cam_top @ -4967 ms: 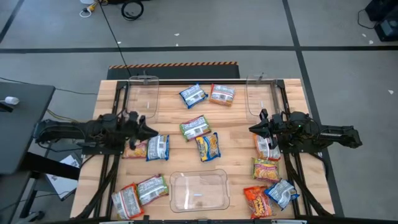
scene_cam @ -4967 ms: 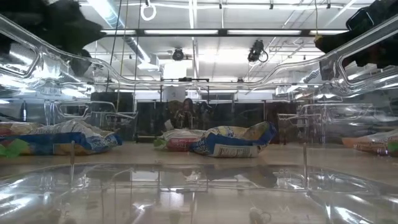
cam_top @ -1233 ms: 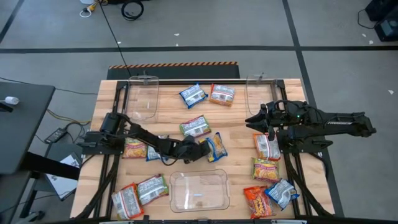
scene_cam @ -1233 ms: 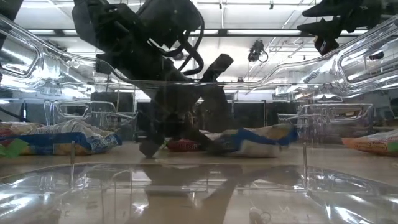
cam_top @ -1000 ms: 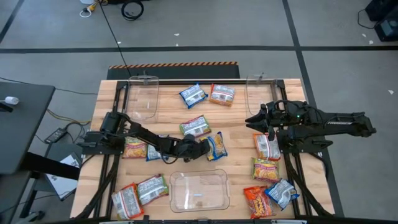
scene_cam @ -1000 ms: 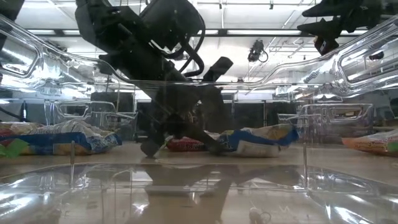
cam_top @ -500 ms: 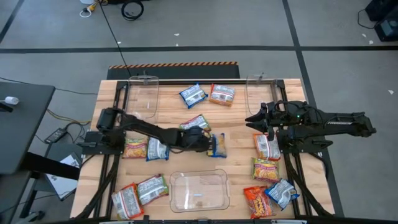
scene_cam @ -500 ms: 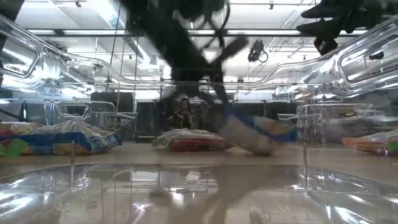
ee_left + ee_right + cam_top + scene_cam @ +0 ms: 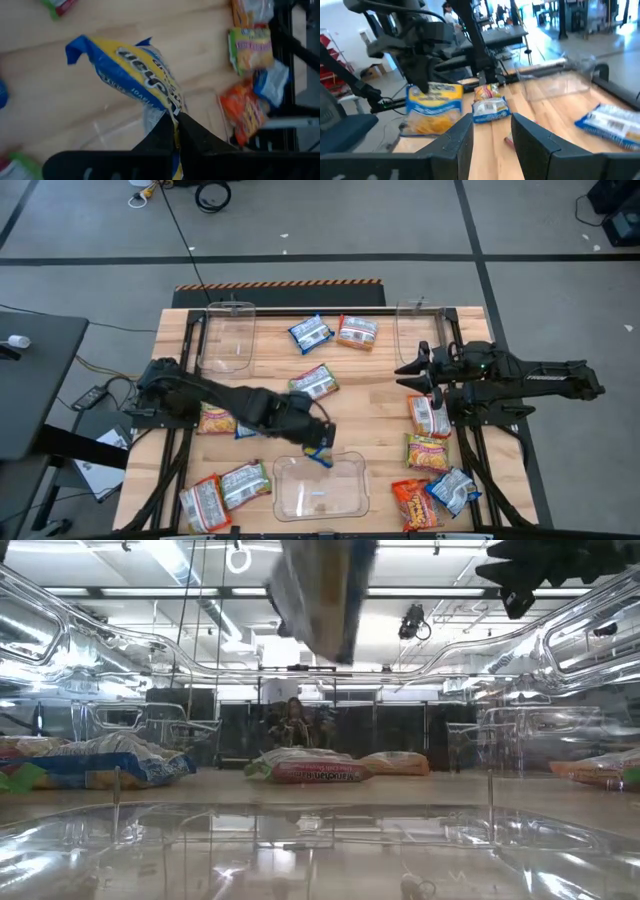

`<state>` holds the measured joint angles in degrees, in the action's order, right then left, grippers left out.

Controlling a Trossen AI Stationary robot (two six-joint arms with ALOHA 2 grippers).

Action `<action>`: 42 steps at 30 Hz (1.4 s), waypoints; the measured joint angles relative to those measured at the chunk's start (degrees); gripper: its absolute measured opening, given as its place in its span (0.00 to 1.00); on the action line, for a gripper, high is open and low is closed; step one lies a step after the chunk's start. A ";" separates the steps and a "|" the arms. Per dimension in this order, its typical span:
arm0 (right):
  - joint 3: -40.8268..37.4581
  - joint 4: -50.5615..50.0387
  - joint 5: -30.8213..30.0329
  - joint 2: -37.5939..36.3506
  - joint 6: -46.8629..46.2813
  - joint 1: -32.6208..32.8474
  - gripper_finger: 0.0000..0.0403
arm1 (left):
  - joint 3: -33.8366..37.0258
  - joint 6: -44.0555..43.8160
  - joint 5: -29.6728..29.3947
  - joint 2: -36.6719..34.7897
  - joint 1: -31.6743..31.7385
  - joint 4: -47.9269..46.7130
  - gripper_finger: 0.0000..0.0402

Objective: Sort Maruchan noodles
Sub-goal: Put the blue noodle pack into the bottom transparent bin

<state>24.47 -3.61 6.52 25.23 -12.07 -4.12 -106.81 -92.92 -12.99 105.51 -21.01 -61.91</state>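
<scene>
Lifted off table, blue-and-yellow packet (image 9: 135,75) pinched in left jaws, right jaws parted

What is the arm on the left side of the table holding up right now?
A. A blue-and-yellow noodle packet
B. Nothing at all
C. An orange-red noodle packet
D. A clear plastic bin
A: the left tool is shut on the end of a blue-and-yellow noodle packet, which hangs clear of the wooden table.
</scene>
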 joint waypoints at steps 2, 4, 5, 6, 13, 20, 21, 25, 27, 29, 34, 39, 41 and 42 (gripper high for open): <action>0.00 1.64 0.73 0.00 0.12 0.01 0.34 | -1.08 -2.09 -0.12 -0.01 -2.38 -0.67 0.03; 0.00 3.11 2.14 -0.09 0.06 0.43 0.34 | -1.10 -4.91 -0.08 -0.01 -4.93 -1.14 0.03; 0.00 3.88 2.76 -0.16 -0.09 0.99 0.34 | -1.09 -6.33 -0.04 0.02 -6.26 -1.35 0.03; 0.01 4.71 3.40 -0.20 -0.78 1.77 0.34 | -1.09 -7.73 -0.02 0.20 -7.50 -1.29 0.03; 3.34 4.38 0.84 1.27 -4.67 11.01 0.33 | -1.04 -16.08 -0.10 4.14 -14.27 -0.45 0.03; 6.50 4.45 -8.69 5.69 -6.17 20.51 0.33 | -1.07 -21.12 -2.79 10.21 -17.21 -4.60 0.03; 6.92 4.49 -9.54 6.46 -7.11 21.73 0.33 | -1.07 -21.62 -3.13 11.07 -17.27 -5.14 0.03; 8.45 4.39 -11.51 8.98 -10.17 26.43 0.33 | -1.05 -21.66 -3.23 13.91 -17.57 -6.57 0.03; 8.98 4.38 -12.84 9.88 -11.40 28.57 0.33 | -1.07 -20.83 -2.55 14.19 -17.58 -8.13 0.03; 9.25 4.47 -14.59 10.78 -12.21 30.43 0.33 | -1.07 -20.66 -2.40 14.19 -17.59 -10.17 0.03; 9.25 4.34 -17.23 12.61 -14.44 33.40 0.33 | -1.07 -19.55 -0.67 14.19 -17.84 -12.05 0.03; 9.25 4.52 -17.46 13.83 -15.45 34.18 0.33 | -1.07 -16.13 1.21 14.19 -17.85 -8.63 0.06; 9.25 5.00 -17.46 13.97 -15.49 34.18 0.33 | -1.07 -14.72 1.26 14.19 -17.88 -7.99 0.10; 9.25 5.14 -17.46 13.97 -15.48 34.18 0.33 | -1.07 -14.29 1.27 14.19 -17.88 -7.85 0.11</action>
<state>33.71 1.53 -10.94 39.20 -27.55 30.06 -107.87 -107.22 -11.71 119.70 -38.89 -69.76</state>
